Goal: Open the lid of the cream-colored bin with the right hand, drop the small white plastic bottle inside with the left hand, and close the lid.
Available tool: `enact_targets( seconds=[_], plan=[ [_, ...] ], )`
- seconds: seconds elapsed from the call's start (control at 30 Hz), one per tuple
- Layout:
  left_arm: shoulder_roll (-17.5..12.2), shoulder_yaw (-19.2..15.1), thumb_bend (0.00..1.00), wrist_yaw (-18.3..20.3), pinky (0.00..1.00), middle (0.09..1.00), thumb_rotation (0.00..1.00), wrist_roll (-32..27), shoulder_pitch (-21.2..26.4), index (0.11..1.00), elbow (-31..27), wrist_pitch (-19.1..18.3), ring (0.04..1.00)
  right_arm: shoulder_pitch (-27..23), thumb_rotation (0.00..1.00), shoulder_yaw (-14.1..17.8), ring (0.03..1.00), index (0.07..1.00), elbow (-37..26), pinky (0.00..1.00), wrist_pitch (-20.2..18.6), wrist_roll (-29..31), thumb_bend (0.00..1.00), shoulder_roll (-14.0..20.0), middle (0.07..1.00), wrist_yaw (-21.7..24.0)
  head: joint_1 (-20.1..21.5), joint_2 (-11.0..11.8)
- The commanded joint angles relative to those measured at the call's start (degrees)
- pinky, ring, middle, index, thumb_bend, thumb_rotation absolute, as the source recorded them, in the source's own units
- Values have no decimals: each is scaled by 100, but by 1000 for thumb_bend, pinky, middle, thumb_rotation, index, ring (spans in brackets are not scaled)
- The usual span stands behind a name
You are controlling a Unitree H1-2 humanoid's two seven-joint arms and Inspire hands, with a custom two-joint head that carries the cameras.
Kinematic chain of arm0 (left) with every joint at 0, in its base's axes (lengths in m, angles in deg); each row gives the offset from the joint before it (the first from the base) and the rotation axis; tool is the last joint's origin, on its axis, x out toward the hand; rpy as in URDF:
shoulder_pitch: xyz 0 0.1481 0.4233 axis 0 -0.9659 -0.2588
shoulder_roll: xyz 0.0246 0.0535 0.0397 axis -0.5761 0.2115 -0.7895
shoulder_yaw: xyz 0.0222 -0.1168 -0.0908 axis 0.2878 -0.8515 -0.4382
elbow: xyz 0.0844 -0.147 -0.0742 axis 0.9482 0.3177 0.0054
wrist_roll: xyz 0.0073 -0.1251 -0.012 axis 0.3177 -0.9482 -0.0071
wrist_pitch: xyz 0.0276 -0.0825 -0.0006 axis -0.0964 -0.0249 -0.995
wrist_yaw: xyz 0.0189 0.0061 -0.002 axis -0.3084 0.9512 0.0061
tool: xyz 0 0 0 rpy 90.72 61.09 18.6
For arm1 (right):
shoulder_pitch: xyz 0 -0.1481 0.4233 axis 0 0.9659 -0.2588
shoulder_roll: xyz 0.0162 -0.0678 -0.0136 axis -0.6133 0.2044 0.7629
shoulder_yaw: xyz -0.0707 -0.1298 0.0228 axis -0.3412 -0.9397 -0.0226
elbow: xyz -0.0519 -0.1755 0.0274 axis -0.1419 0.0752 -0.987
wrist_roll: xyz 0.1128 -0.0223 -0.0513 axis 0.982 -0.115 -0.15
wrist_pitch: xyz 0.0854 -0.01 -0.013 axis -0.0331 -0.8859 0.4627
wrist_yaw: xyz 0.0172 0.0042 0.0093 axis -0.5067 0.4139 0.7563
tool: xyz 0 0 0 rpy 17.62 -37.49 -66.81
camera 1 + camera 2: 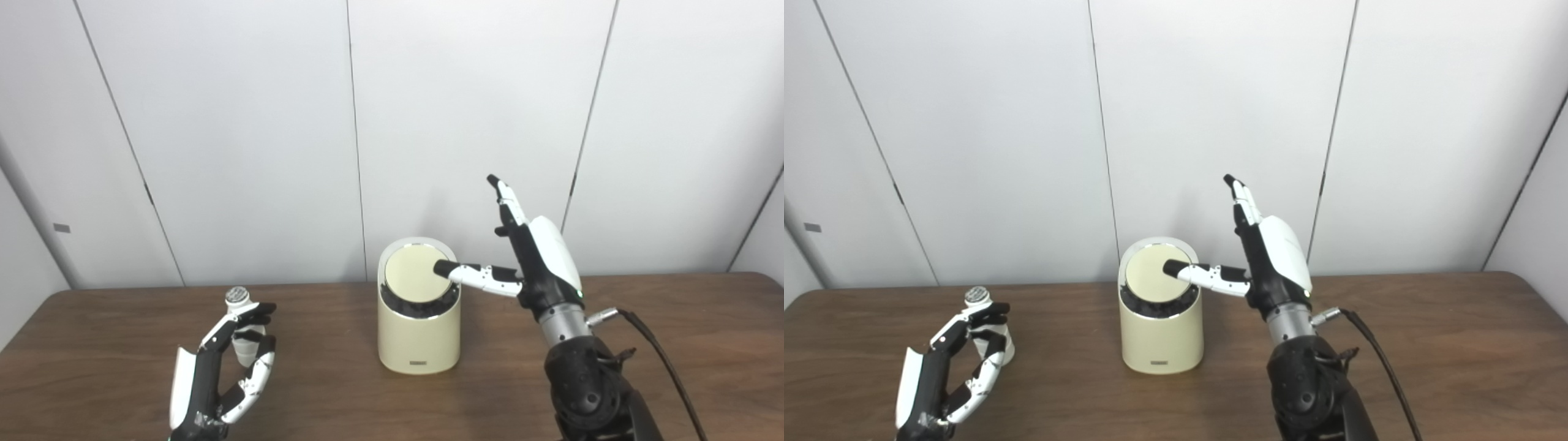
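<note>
Plainly, right hand [539, 263] spread, thumb on tilted lid [416, 272]; left hand [946, 373] loosely cups bottle [989, 334]

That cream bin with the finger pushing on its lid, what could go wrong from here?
Three risks, as guesses. The right hand presses the lid near its right edge with one digit, so it might slip off. The cream bin stands free on the table and could slide or tip. The left hand wraps the small white bottle loosely, so it might topple.
</note>
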State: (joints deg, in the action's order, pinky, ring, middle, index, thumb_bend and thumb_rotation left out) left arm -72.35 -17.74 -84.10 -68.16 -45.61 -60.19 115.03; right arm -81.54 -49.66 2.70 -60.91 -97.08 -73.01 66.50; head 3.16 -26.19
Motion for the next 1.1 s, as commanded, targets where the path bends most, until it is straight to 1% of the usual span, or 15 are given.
enact_targets(
  seconds=[0.0,0.07,0.13,0.27,0.33,0.37,0.43,0.53,0.67,0.73,0.83,0.93,1.07],
  plan=[
    [-61,-75,269,4,571,722,415,-19,123,707,-191,133,681,-347,642,-35,997,1000,-135,876,-36,-168,973,12,1000,2,-6,-24],
    [-53,-95,266,82,571,722,402,-79,112,709,-215,133,681,-369,624,-66,1000,1000,-111,898,-91,-235,973,-21,1000,-13,-1,-26],
    [-33,-122,265,161,577,721,379,-130,94,710,-240,132,685,-396,602,-92,1000,1000,-31,896,-92,-310,972,-50,1000,-79,1,-39],
    [0,-187,265,183,571,723,387,-13,67,706,-271,132,682,-465,554,-115,997,996,186,904,-84,-418,977,-122,1000,-202,-26,-80],
    [13,-205,267,237,575,723,386,-74,56,708,-296,132,684,-494,549,-136,998,997,254,906,-130,-496,983,-146,1000,-199,-40,-93],
    [19,-218,270,249,579,722,369,-59,53,709,-302,132,685,-511,552,-150,1000,997,295,911,-145,-540,992,-156,1000,-211,-39,-98],
    [38,-248,268,267,571,719,371,-22,41,710,-326,132,679,-538,548,-172,998,992,363,909,-159,-595,999,-168,1000,-243,-44,-115],
    [61,-277,268,284,571,718,379,13,31,709,-357,131,678,-582,533,-206,1000,996,477,935,-162,-650,1000,-160,1000,-274,-58,-135],
    [82,-291,267,308,572,719,382,0,31,709,-375,132,679,-617,458,-214,1000,1000,626,991,-100,-650,1000,-163,1000,-373,-69,-143],
    [95,-298,261,319,572,719,367,-8,30,708,-386,132,679,-629,433,-214,1000,1000,675,998,-93,-633,1000,-168,1000,-419,-69,-145],
    [97,-294,256,302,570,719,366,23,30,707,-396,132,678,-657,416,-239,1000,1000,786,1000,-61,-667,1000,-159,1000,-524,-76,-160],
    [106,-283,263,343,575,722,375,-80,20,706,-421,132,682,-681,408,-276,1000,1000,868,1000,-64,-709,1000,-142,1000,-594,-73,-167],
    [110,-295,260,322,577,722,388,0,17,708,-436,132,683,-715,421,-311,1000,1000,949,1000,-102,-725,1000,-139,1000,-634,-76,-175]
  ],
)
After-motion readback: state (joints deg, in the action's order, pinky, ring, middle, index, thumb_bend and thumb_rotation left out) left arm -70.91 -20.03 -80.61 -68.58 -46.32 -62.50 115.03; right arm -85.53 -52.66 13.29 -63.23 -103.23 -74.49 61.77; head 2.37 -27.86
